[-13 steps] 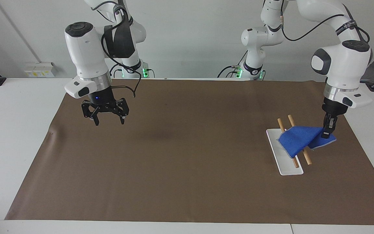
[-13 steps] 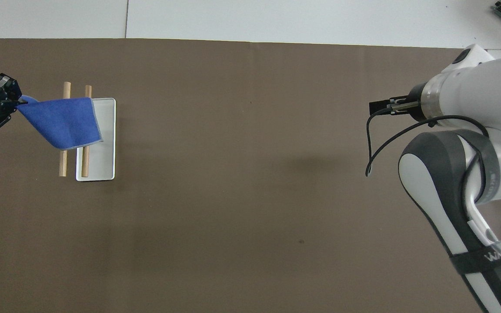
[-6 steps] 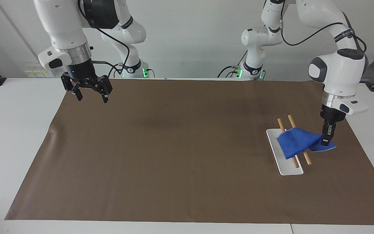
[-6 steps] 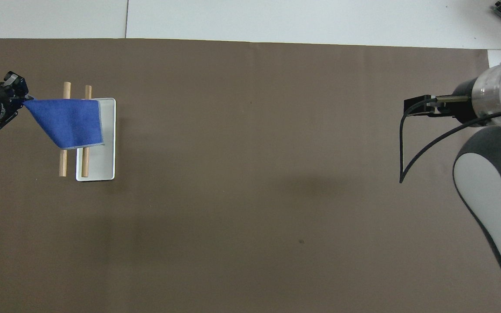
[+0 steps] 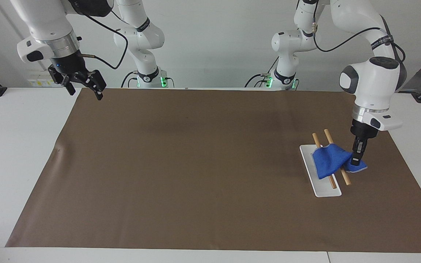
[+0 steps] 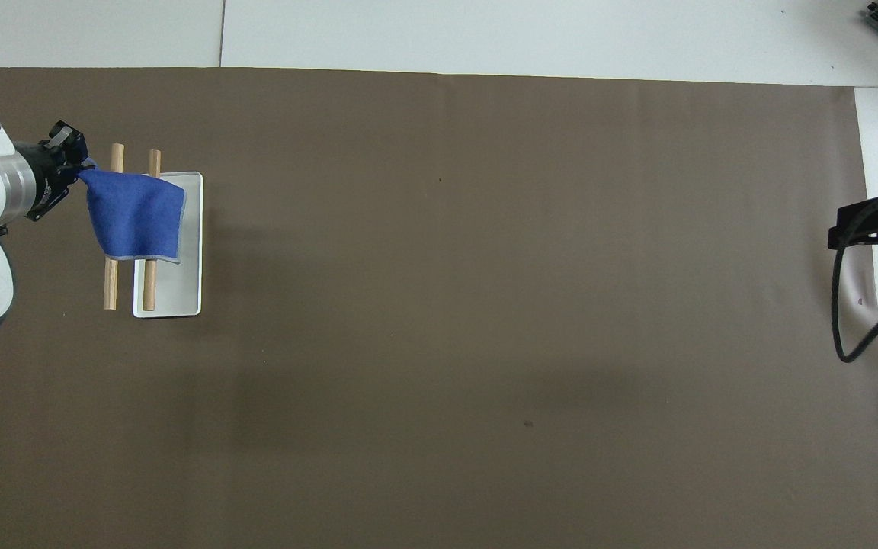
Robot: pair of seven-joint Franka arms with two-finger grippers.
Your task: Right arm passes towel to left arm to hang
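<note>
The blue towel [image 5: 329, 160] [image 6: 136, 214] lies draped over two wooden rods [image 5: 343, 175] [image 6: 110, 286] that stand above a white tray [image 5: 320, 188] [image 6: 176, 293] at the left arm's end of the table. My left gripper [image 5: 356, 157] [image 6: 73, 164] is shut on the towel's corner, low beside the rods toward the left arm's end. My right gripper [image 5: 83, 87] [image 6: 866, 229] is open and empty, raised over the mat's edge at the right arm's end.
A brown mat [image 5: 196, 164] [image 6: 485, 305] covers most of the white table [image 5: 13, 146]. Cables hang from the right arm's wrist [image 6: 854, 335].
My right gripper has risen and moved out sideways, off toward the mat's edge. My left gripper has moved in toward the rods and lowered, so the towel bunches and drapes closer over them.
</note>
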